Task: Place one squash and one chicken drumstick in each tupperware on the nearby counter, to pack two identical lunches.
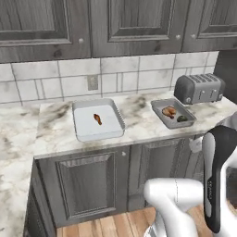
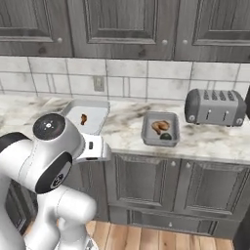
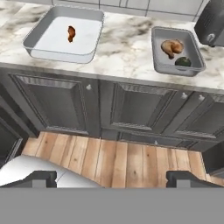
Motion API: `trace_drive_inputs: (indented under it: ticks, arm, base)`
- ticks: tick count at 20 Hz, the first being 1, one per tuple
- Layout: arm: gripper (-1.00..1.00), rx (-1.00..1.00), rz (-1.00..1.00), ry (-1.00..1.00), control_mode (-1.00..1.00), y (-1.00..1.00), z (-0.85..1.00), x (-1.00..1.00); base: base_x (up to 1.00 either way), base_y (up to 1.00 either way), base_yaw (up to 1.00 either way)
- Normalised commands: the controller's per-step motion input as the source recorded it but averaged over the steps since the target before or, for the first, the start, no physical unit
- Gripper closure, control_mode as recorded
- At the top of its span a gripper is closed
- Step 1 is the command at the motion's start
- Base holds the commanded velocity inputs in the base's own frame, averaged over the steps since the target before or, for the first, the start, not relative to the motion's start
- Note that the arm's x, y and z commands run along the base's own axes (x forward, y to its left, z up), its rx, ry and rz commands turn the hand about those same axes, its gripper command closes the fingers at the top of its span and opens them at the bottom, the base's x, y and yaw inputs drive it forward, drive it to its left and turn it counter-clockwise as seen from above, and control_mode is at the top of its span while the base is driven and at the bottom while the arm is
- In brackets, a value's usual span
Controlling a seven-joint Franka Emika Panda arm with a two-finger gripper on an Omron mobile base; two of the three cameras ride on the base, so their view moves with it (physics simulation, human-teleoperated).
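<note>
On the marble counter stand two tupperware trays. The larger pale tupperware holds one slim orange-brown chicken drumstick and nothing else. The smaller grey tupperware to its right holds a plump golden chicken drumstick and a round dark green squash. My gripper is open and empty, back from the counter and over the wooden floor, looking at the cabinet fronts. The base views show the same trays, the pale tupperware and the grey tupperware.
A grey slotted toaster stands at the back right of the counter, close behind the small tray. Dark panelled cabinet doors run under the counter. Another stretch of marble counter extends on the left. Wooden floor lies between me and the cabinets.
</note>
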Motion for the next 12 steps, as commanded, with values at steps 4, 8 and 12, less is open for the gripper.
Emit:
trace_drive_inputs:
  ticks: [4,8,12]
  arm:
    - [-1.0,0.0,0.0,0.0,1.0,0.0,0.0,0.0]
    - [-1.0,0.0,0.0,0.0,1.0,0.0,0.0,0.0]
    - [-1.0,0.0,0.0,0.0,1.0,0.0,0.0,0.0]
  base:
    - [-0.33,-0.99,0.0]
    - [-0.62,-0.81,0.0]
    - [-0.96,-0.47,0.0]
